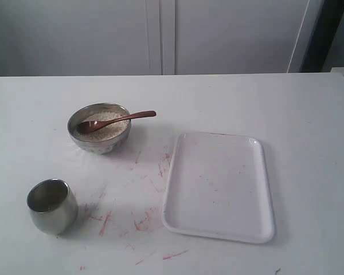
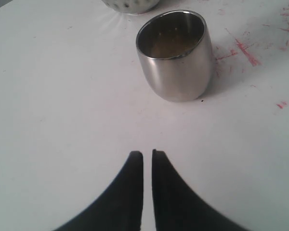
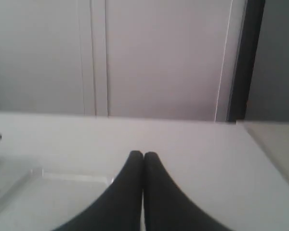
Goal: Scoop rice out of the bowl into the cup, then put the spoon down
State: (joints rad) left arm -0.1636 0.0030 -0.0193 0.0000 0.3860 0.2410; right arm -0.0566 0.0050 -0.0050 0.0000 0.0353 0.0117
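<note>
Rice [image 1: 106, 123] fills the bowl [image 1: 100, 144], which stands left of the table's [image 1: 286, 103] middle. We see the spoon [image 1: 123, 118] lying in it, scoop on the grains, handle over the rim and pointing toward the right edge. The cup [image 1: 51, 206] stands upright by the near-left corner, well apart from the bowl (whether grains lie inside we cannot tell). A white tray [image 1: 218, 189] lies right of middle, toward the near edge. Our left gripper [image 2: 147, 155] hangs near the cup, fingers drawn together to a slit, gripping nothing; the right gripper [image 3: 143, 155] has its fingers pressed together, also bare.
</note>
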